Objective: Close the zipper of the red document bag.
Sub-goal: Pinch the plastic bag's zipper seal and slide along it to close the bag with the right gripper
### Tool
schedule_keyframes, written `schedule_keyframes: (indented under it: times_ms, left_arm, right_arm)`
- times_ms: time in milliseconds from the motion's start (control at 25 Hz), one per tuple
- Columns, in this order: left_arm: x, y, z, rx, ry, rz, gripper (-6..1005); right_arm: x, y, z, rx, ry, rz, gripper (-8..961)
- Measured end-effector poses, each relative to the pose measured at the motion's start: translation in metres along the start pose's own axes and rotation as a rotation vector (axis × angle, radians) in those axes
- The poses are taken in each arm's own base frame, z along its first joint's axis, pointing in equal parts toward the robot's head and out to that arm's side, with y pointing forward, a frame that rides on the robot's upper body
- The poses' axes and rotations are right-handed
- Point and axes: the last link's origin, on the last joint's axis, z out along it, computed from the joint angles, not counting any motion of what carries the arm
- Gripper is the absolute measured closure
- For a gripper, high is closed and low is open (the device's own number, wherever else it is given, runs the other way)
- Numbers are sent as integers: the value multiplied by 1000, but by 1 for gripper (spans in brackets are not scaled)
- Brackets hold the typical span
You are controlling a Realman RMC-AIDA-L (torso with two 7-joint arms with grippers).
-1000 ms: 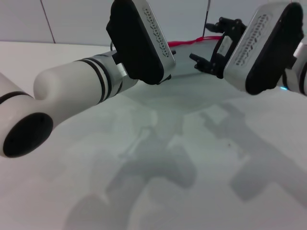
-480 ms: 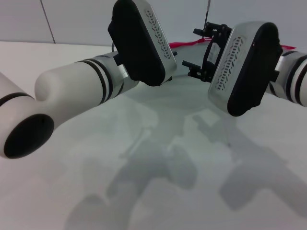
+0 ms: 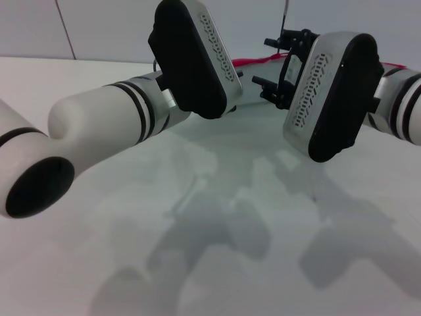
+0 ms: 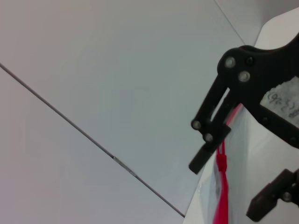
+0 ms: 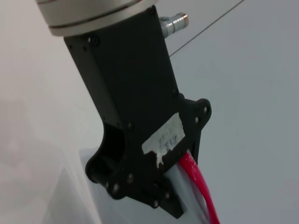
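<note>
The red document bag (image 3: 217,131) is held up above the white table, a translucent pale sheet under both arms. Its zipper (image 3: 260,59) is the thin red strip along the far edge. My right gripper (image 3: 266,62) hangs open over that edge. In the left wrist view the right gripper (image 4: 231,184) has the zipper (image 4: 219,205) running between its two black fingers (image 4: 205,140). My left gripper (image 5: 156,198) shows in the right wrist view, closed on the same edge, with the zipper (image 5: 198,186) coming out from under it. In the head view it is hidden behind its own wrist (image 3: 191,59).
A grey panelled wall (image 3: 105,26) stands just behind the table's far edge. The two wrists are close together above the bag. Both arms cast shadows on the table (image 3: 217,224) nearer to me.
My right arm has swung left toward the left wrist, bringing its gripper over the red zipper. The left arm has stayed put.
</note>
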Motion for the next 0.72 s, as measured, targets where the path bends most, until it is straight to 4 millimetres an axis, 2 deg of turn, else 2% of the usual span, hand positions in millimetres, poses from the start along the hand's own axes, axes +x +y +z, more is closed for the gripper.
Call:
schedule_keyframes:
  times_ms: [200, 400, 600, 720]
  left_arm:
    - [1, 0, 0, -1, 1, 2, 940]
    - [1, 1, 0, -4, 2, 3, 940]
    - [2, 2, 0, -5, 4, 3, 940]
    - [2, 2, 1, -7, 5, 6, 940]
  right_arm:
    - [2, -1, 0, 4, 12, -16, 358]
    - [4, -1, 1, 3, 17, -19, 573]
    - [3, -2, 2, 4, 17, -23, 682]
    - [3, -3, 3, 7, 21, -37, 683]
